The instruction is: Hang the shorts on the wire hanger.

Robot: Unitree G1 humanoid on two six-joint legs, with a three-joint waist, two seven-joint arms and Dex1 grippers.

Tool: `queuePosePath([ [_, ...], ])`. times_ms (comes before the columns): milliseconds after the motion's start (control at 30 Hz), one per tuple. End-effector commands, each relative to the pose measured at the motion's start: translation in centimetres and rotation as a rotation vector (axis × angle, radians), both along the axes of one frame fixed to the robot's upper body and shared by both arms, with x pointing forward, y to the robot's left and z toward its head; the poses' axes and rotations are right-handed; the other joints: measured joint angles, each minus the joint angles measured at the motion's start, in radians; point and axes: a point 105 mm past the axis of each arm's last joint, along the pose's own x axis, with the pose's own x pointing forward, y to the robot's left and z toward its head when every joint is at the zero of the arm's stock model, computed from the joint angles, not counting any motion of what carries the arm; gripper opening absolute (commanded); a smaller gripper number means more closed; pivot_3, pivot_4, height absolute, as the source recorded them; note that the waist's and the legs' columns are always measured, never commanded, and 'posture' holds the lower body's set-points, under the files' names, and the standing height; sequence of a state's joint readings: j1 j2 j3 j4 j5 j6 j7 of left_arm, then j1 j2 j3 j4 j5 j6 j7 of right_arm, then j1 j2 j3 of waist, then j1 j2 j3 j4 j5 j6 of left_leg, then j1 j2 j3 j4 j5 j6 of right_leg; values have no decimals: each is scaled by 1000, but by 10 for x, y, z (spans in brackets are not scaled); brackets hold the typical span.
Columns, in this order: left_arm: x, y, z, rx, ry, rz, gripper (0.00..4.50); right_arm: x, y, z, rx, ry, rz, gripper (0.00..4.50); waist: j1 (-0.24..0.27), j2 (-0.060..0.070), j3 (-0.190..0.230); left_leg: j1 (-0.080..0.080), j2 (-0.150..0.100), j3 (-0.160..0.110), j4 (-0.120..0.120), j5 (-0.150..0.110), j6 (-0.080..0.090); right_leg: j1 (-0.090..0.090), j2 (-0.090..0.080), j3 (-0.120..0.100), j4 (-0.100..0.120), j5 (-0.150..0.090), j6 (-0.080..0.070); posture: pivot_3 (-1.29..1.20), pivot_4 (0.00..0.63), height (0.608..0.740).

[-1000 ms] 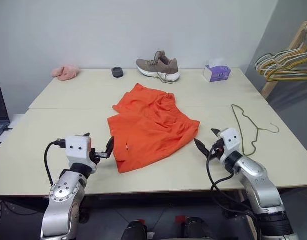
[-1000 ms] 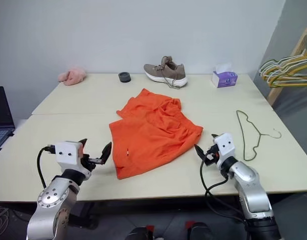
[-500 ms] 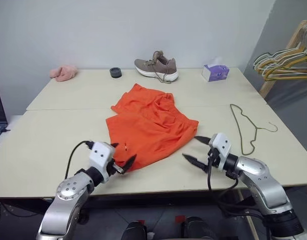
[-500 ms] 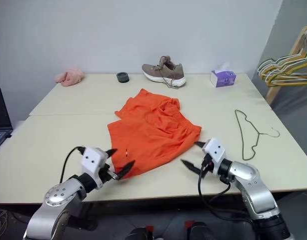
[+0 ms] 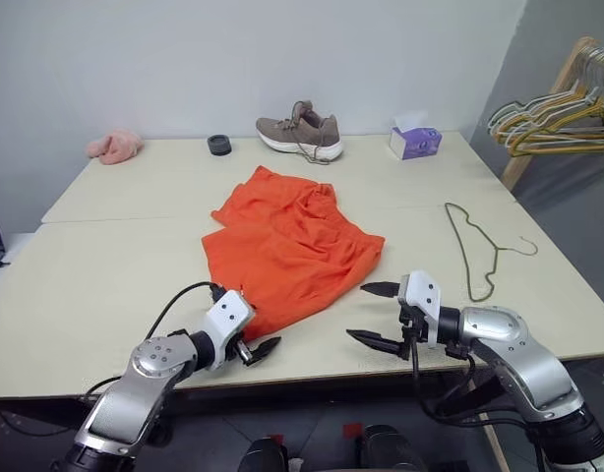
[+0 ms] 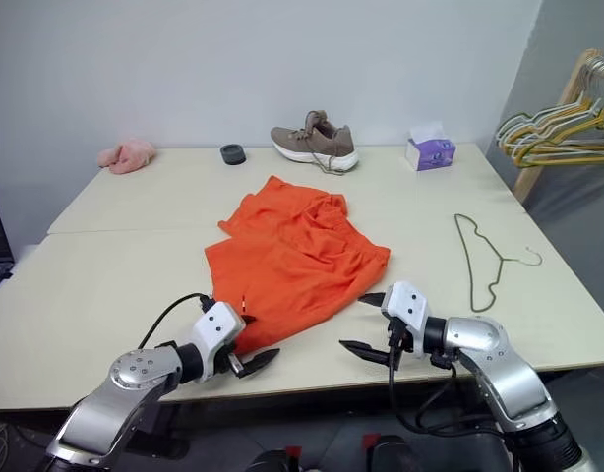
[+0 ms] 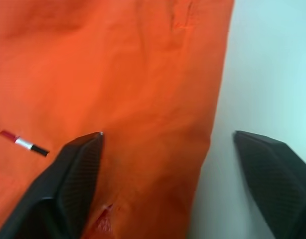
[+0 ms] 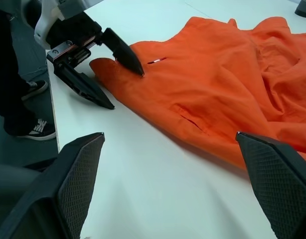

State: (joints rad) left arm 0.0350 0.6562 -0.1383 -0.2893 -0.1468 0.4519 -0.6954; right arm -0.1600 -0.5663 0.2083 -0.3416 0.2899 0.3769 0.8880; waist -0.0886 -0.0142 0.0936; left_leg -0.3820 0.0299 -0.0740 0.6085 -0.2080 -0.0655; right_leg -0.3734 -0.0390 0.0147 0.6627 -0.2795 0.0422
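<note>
Far left on the surface (image 5: 105,256) lies a small pink fluffy cloth (image 5: 109,147), w/ a little black round thing (image 5: 219,145) just to its right.

Near left: the left claw (image 5: 251,332) sits at the near left corner of the shorts (image 5: 287,246). Its two fingers are apart, one over the orange cloth & one over the bare surface past the edge, so the hem lies between them. Not squeezing it yet.

The shorts lie flat in the middle of the surface, bright orange & a bit crumpled. Long way runs from the far middle toward the near left. Near the left claw there is a tiny red, white & black tag (image 7: 23,143) on the cloth. No letters can be read on it.

Behind the shorts, at the far edge, sits a brown shoe (image 5: 300,130) w/ a white sole.

Near right: the right claw (image 5: 375,314) hangs just off the near right edge of the shorts, fingers wide apart, holding nothing.

Far right is a purple tissue box (image 5: 415,142). No words can be read on it.

The wire hanger (image 5: 476,248) lies flat on the right side, well apart from the shorts. Long way runs far to near, hook pointing right.

Far right off the surface, a bunch of hangers (image 5: 553,113) on a wood rack. Surface is pale tan w/ a seam across it. Wall behind is plain white-grey.
</note>
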Motion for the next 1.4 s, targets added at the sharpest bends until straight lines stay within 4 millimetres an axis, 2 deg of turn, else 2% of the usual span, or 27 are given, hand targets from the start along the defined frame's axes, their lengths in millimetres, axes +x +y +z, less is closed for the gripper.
queuePosePath([
  [33,-3,8,-15,59,44,8,2908,15,-3,11,-54,-130,-5,4500,0,0,0,0,0,0,0,0,0,0,0,0,0,0,0,-137,34,740],
  [167,-4,16,-14,60,46,8,1723,41,-8,3,-214,-297,-18,4500,-6,1,0,4,0,0,0,0,0,-1,0,0,0,0,0,-135,32,740],
  [333,0,42,-7,91,20,64,77,74,-11,-6,-436,-505,63,4500,-32,1,-1,4,0,0,0,0,0,0,0,0,1,0,0,-128,29,740],
  [500,2,55,1,93,-4,99,32,100,7,-4,-543,-661,178,4500,-58,2,-1,3,0,0,-1,0,0,1,2,1,3,1,-1,-112,27,740],
  [567,3,58,4,87,-11,111,32,108,14,-4,-567,-685,199,4500,-66,2,-1,3,1,0,-2,0,0,0,2,2,3,4,4,-111,25,740],
  [800,-1,62,9,79,-17,116,32,129,31,-9,-686,-750,255,4500,-66,2,0,2,1,-1,-2,0,0,0,2,2,2,4,5,-101,24,740],
  [900,-2,62,10,77,-16,111,0,136,33,-11,-724,-759,244,3869,-65,2,0,2,1,-1,-2,0,0,0,2,2,3,4,5,-97,25,740],
  [1100,-3,61,11,83,-10,88,0,143,27,-8,-781,-789,242,1761,-58,2,0,2,0,-1,-2,0,0,0,2,2,3,5,4,-104,29,740],
  [1267,-10,50,9,87,21,-6,0,144,4,-9,-878,-750,278,64,-57,3,0,2,0,-1,-2,0,0,0,2,2,3,5,4,-114,29,740],
  [1400,-28,39,6,72,99,-113,0,134,-13,-9,-895,-704,305,24,-56,3,0,2,0,-1,-2,0,0,0,2,2,3,4,4,-124,34,740],
])
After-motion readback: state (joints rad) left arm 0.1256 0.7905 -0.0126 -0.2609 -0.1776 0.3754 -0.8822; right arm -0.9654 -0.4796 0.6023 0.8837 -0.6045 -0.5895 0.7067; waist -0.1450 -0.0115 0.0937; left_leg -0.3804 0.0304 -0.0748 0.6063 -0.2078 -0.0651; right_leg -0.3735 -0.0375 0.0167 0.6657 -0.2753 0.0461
